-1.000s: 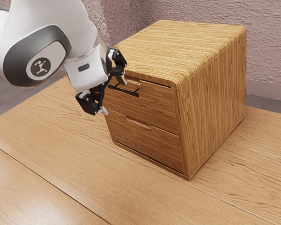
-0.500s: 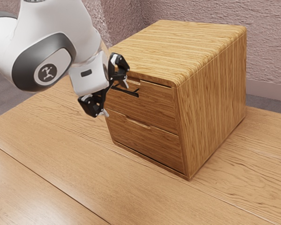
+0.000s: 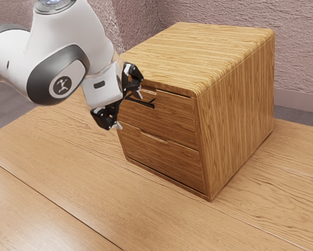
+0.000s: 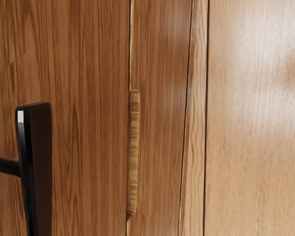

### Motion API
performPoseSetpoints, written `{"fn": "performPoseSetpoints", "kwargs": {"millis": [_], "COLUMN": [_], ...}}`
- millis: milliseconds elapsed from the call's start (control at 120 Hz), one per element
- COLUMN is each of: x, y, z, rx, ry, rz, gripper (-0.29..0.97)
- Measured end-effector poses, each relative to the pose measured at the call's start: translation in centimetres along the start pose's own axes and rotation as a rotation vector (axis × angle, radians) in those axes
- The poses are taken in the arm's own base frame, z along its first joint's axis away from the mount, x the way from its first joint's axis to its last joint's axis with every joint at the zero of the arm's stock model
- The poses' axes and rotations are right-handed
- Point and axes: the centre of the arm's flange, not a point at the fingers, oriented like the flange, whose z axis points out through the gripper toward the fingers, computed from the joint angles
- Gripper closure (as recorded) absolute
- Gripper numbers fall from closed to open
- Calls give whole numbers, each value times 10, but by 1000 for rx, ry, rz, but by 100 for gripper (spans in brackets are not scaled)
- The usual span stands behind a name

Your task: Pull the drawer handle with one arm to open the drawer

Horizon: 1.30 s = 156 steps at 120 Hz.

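Right now I'm at the reach-and-grasp step, nothing pulled yet as far as I can judge. My gripper (image 3: 123, 97) sits left of centre in the exterior view, right up at the front of the cabinet (image 3: 234, 104), jaws spread wide, one above and one below the black handle (image 3: 141, 101). It looks like they're straddling the end of the bar nearest the exterior view's left, but I can't tell if either one is touching it.

The handle is on the top drawer (image 3: 169, 116), just left of the frame's middle. That drawer's front looks about flush with the lower drawer (image 3: 166, 154), so I'd call it basically shut.

The bar's long axis runs level along the drawer front. In the exterior view that reads as a line sloping slightly down to the right. It stands off the wood on short posts and faces the frame's lower left, out over the table (image 3: 93, 198). From my wrist camera the handle (image 4: 35, 167) is a dark strip close in, with the lower drawer's wooden pull (image 4: 133, 152) beside it, lying parallel.

Next move, I reckon: pinch across the bar's thin dimension, get a firm hold, then draw straight back toward the frame's lower left, square to the front so it doesn't bind.
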Motion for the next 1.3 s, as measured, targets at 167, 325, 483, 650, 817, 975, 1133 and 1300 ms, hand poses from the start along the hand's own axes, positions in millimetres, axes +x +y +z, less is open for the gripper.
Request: {"fn": "performPoseSetpoints", "kwargs": {"millis": [167, 325, 483, 650, 817, 975, 1133, 1300], "x": [-5, -9, -13, -13, -13, -13, -17, -16], "y": [-1, 1, 0, 0, -2, -3, -5, -2], "z": [10, 18, 14, 3, 3, 13, 21, 19], "rx": [-7, -19, -2, 23, 33, 24, 14, 10], "ry": [-3, -5, -5, -5, -3, -2, -5, -6], "rz": [-4, -6, -9, -7, -6, -5, -12, -10], "gripper": [2, -1, 2, 2, 2, 2, -8, 0]}}
